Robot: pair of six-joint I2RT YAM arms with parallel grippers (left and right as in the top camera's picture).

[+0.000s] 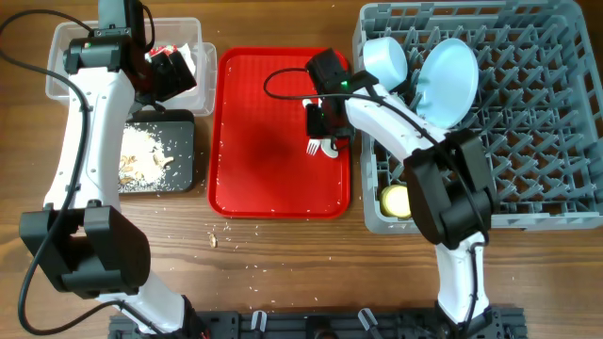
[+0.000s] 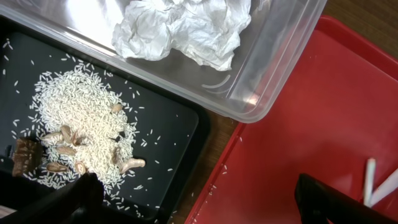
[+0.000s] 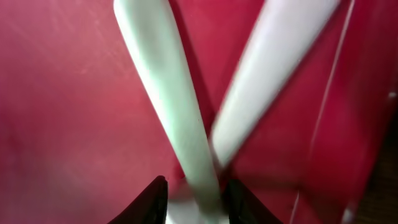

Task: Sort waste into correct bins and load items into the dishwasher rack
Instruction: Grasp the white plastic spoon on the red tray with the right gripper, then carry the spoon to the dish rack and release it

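Observation:
My left gripper [image 1: 174,71] [image 2: 196,199] is open and empty above the gap between the clear tub [image 1: 75,38] [image 2: 273,74] and the black tray [image 1: 184,141] [image 2: 168,124]. Crumpled tissue [image 2: 180,28] and a red-and-white wrapper [image 1: 165,52] lie in the tub. Rice and brown scraps [image 2: 81,118] lie in the black tray. My right gripper [image 1: 320,121] [image 3: 194,199] is low on the red tray [image 1: 264,160], closing on one white cutlery handle [image 3: 168,106]; the other handle [image 3: 267,81] crosses it. The fork tines [image 1: 313,146] show below it.
The grey rack [image 1: 546,141] on the right holds a pale blue bowl [image 1: 384,58], a plate [image 1: 448,68] and a yellow cup [image 1: 396,200]. Crumbs lie on the wooden table [image 1: 236,240] in front of the red tray.

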